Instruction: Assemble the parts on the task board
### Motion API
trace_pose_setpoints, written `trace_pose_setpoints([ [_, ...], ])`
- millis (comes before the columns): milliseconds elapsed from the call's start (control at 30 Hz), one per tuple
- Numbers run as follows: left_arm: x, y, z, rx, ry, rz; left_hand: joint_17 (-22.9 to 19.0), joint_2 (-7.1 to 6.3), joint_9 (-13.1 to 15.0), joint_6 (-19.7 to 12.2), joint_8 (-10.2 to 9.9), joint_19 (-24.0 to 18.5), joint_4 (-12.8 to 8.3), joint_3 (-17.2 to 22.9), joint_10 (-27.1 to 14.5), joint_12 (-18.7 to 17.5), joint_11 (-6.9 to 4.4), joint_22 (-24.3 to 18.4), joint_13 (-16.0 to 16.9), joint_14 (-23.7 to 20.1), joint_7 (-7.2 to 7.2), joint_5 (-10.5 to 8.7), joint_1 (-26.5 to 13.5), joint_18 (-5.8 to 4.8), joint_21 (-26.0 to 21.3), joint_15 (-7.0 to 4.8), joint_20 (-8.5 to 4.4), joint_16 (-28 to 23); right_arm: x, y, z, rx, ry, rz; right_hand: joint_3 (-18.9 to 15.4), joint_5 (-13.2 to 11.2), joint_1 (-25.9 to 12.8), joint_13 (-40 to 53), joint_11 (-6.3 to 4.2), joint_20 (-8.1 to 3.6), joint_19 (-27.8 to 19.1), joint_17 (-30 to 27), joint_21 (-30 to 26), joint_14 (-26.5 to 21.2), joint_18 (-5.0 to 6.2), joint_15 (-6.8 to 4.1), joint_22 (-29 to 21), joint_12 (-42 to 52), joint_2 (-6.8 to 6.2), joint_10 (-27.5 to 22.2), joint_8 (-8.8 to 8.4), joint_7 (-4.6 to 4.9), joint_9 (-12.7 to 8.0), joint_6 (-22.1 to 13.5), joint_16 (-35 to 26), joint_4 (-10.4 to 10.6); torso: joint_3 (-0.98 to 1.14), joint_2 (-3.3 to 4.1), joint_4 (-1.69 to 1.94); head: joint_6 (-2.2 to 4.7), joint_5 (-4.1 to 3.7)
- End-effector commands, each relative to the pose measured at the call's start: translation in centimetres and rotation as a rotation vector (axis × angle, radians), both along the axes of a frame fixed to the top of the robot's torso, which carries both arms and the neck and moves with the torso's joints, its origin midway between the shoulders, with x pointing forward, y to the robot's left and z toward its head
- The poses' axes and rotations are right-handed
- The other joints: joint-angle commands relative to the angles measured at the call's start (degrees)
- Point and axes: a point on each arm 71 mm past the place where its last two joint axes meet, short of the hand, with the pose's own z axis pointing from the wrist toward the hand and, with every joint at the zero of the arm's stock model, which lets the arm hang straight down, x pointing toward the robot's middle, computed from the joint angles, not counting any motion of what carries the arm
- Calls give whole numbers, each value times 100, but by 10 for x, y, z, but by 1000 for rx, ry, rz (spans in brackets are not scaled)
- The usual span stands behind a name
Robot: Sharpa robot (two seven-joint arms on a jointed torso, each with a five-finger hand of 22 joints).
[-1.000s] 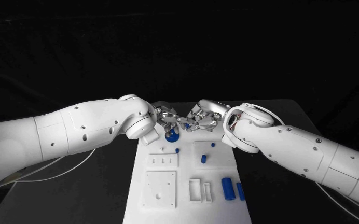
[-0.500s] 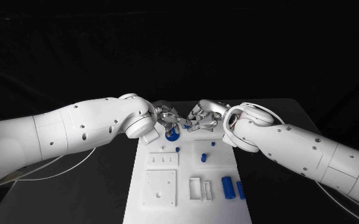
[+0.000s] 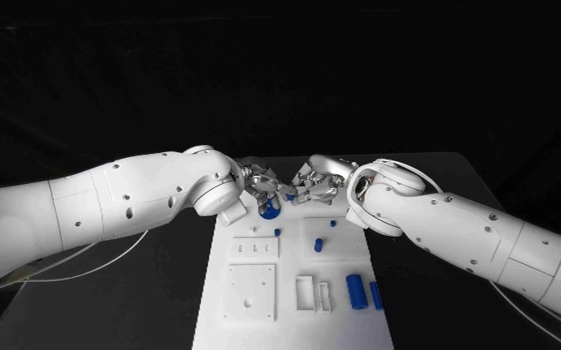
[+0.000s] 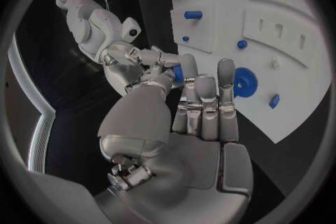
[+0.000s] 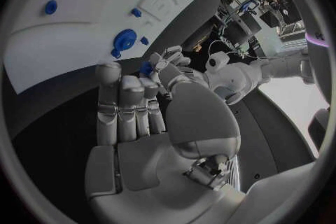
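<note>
Both pinching one small blue part [image 4: 178,73] between left robot hand [image 3: 259,185] and right robot hand [image 3: 310,188], just above the blue gear [image 3: 270,211] on the task board [image 3: 293,301]. Could slip during handover if either releases early.

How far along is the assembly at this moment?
Done: a blue gear already sits at the task board's far end. In hand: the left hand and right hand meet above it, together pinching a small blue part. Left: two blue cylinders and several small pieces lie loose.
</note>
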Motion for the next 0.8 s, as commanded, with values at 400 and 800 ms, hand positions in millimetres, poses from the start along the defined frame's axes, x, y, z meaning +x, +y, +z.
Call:
trace_pose_setpoints([
  [400,-3,-8,-3,-4,27,-61,-14,-99,-745,-44,-31,43,-161,201,-114,-91,44,-16,-80,-31,33,-478,-152,42,-152,43,36,-97,-2,4,0,18,12,8,-2,49,-11,-9,-29,0,261,0,-25,23,-11,-16,351,-21,43,-31,38,-10,63,28,-26,59,-3,-3,-7,-6,-16],
  [800,-3,-5,-4,-5,34,-69,20,-188,-964,-75,-17,25,-200,-42,-203,-74,70,7,-83,-74,64,-475,-265,47,-195,66,62,-88,-2,7,0,20,13,11,14,44,13,-3,-30,0,266,14,-9,27,-6,-17,355,-12,46,-27,39,-7,64,27,-16,45,-4,-2,-1,-49,-27],
])
